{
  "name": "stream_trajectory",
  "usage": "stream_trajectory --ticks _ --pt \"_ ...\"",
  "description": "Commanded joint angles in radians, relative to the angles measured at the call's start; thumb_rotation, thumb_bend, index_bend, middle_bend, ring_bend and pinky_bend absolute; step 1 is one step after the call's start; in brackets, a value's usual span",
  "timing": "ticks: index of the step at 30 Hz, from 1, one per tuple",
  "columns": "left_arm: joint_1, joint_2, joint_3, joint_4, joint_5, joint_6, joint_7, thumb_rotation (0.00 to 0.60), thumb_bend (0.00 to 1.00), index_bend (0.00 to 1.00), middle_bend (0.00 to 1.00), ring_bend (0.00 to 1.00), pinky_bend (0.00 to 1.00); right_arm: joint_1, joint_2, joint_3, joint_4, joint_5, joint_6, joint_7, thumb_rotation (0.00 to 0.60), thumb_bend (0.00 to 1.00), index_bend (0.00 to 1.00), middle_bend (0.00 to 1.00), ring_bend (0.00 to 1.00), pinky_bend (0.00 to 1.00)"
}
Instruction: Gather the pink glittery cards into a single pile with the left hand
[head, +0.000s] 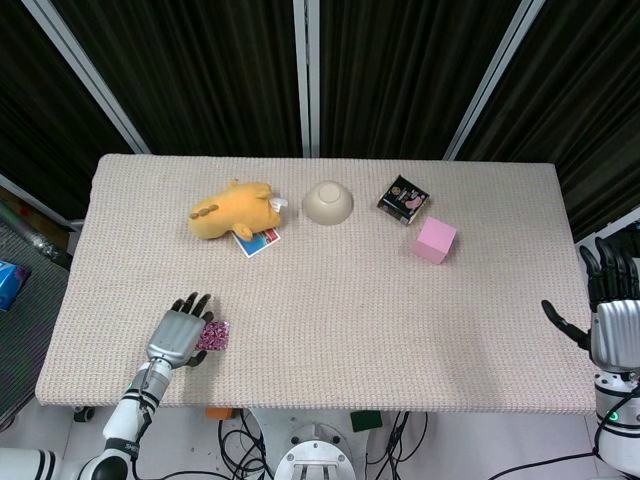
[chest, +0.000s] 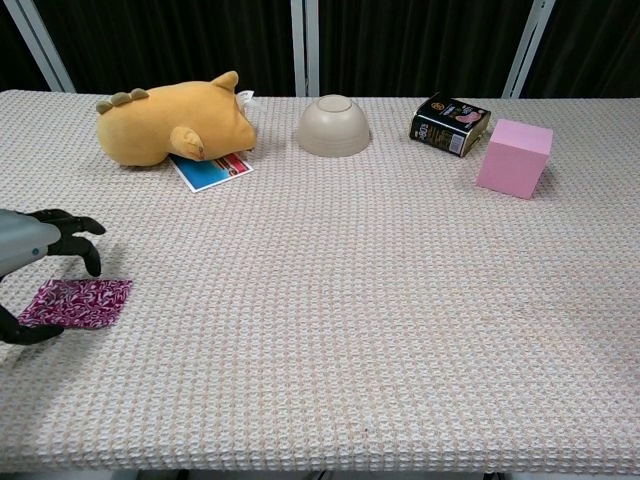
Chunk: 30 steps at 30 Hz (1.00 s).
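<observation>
I have the left robot hand (head: 178, 337) at the lower left of the head view, near the front edge of the counter (head: 330, 330). Its fingers (chest: 78, 228) arch over the cards (chest: 78, 302), which lie flat on the counter as one small pink glittery patch at the left edge of the chest view. The thumb (chest: 30, 334) sits low on the near side of the cards and the other fingers hang above the far side; I see the hand spread and curved around them, and I cannot tell whether any fingertip touches them.

My right robot hand (head: 610, 320) is at the far right edge of the head view, off the side of the counter, fingers spread and holding nothing.

Along the upper part of the counter I see a yellow plush (head: 232, 209) lying over a picture card (head: 259, 242), an upturned bowl (head: 327, 202) just to its right, then a dark box (head: 403, 198) and a pink cube (head: 435, 240) near each other, all well apart from the cards.
</observation>
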Motion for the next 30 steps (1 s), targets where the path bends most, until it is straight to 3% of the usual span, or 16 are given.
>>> stream_trajectory --ticks 1,5,8,11,13,15,17,20,23,30 --pt "0.004 0.008 -0.001 -0.014 0.016 0.011 -0.010 0.495 0.25 0.25 0.05 0.00 0.16 0.000 0.001 0.001 -0.001 -0.001 0.002 0.000 0.600 0.43 0.00 0.00 0.00 0.00" --pt "0.021 0.045 -0.013 -0.061 0.092 0.055 -0.059 0.496 0.25 0.23 0.05 0.00 0.16 0.000 0.004 0.000 -0.005 -0.005 0.004 0.000 0.600 0.43 0.00 0.00 0.00 0.00" --pt "0.053 0.097 -0.040 -0.066 0.250 0.120 -0.201 0.510 0.25 0.18 0.05 0.00 0.16 -0.002 0.008 -0.004 -0.009 -0.010 0.005 -0.003 0.600 0.43 0.00 0.00 0.00 0.00" --pt "0.096 0.121 -0.066 0.043 0.449 0.225 -0.406 0.529 0.24 0.13 0.05 0.00 0.16 -0.006 0.011 -0.009 -0.010 -0.012 0.005 -0.007 0.600 0.43 0.00 0.00 0.00 0.00" --pt "0.128 0.134 -0.074 0.167 0.554 0.305 -0.532 0.512 0.23 0.11 0.03 0.00 0.16 -0.011 0.015 -0.016 -0.010 -0.011 0.001 -0.012 0.600 0.43 0.00 0.00 0.00 0.00" --pt "0.160 0.158 -0.072 0.248 0.568 0.335 -0.602 0.378 0.21 0.09 0.01 0.00 0.16 -0.018 0.027 -0.024 -0.017 -0.008 -0.006 -0.033 0.600 0.42 0.00 0.00 0.00 0.00" --pt "0.181 0.198 -0.056 0.261 0.544 0.310 -0.645 0.236 0.19 0.08 0.00 0.00 0.15 -0.027 0.041 -0.030 -0.030 -0.001 -0.013 -0.067 0.600 0.39 0.00 0.00 0.00 0.00" --pt "0.209 0.258 -0.036 0.262 0.515 0.268 -0.725 0.118 0.17 0.07 0.00 0.00 0.15 -0.043 0.069 -0.043 -0.071 0.021 -0.037 -0.137 0.600 0.37 0.00 0.00 0.00 0.00" --pt "0.235 0.284 -0.026 0.293 0.520 0.261 -0.780 0.086 0.17 0.07 0.00 0.00 0.15 -0.057 0.094 -0.056 -0.118 0.055 -0.077 -0.185 0.600 0.37 0.00 0.00 0.00 0.00" --pt "0.276 0.304 -0.016 0.346 0.549 0.253 -0.820 0.085 0.19 0.07 0.00 0.00 0.14 -0.065 0.115 -0.069 -0.164 0.119 -0.156 -0.247 0.600 0.37 0.00 0.00 0.00 0.00"
